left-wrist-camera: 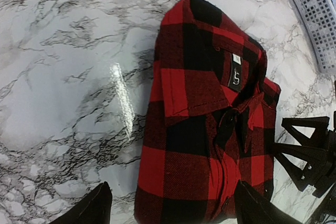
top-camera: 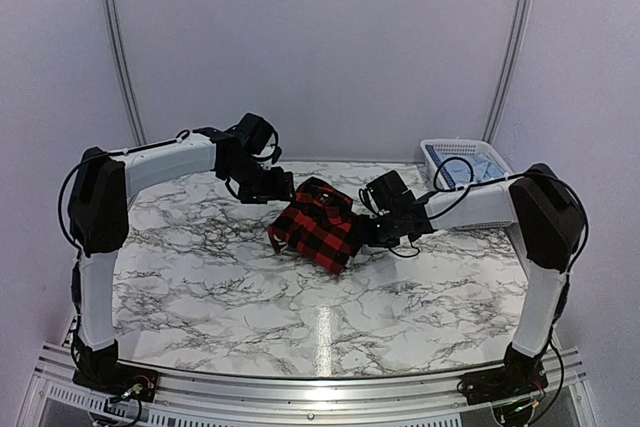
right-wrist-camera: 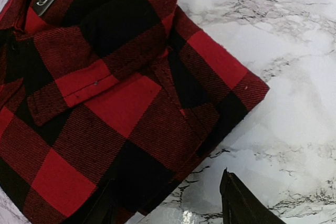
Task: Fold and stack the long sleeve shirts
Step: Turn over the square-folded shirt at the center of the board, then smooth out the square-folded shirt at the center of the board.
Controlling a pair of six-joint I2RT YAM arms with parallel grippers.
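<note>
Left gripper (left-wrist-camera: 173,199) and right gripper (right-wrist-camera: 168,195) both stand open, holding nothing.
The folded red-and-black shirt (top-camera: 318,225) lies on the table (top-camera: 200,287) between them; lift away straight up so no finger drags a fold.

the shirt (top-camera: 317,224) lies on the counter (top-camera: 250,297), a little behind its middle and between the two arms. the left pincer (top-camera: 272,188) hangs at the shirt's far left edge, one finger to each side of that edge. the right pincer (top-camera: 377,231) is at the shirt's right edge, one finger over the cloth and the other over the counter. the basket (top-camera: 440,151) sits in the counter's far right corner, behind the right arm and well apart from the shirt.
</note>
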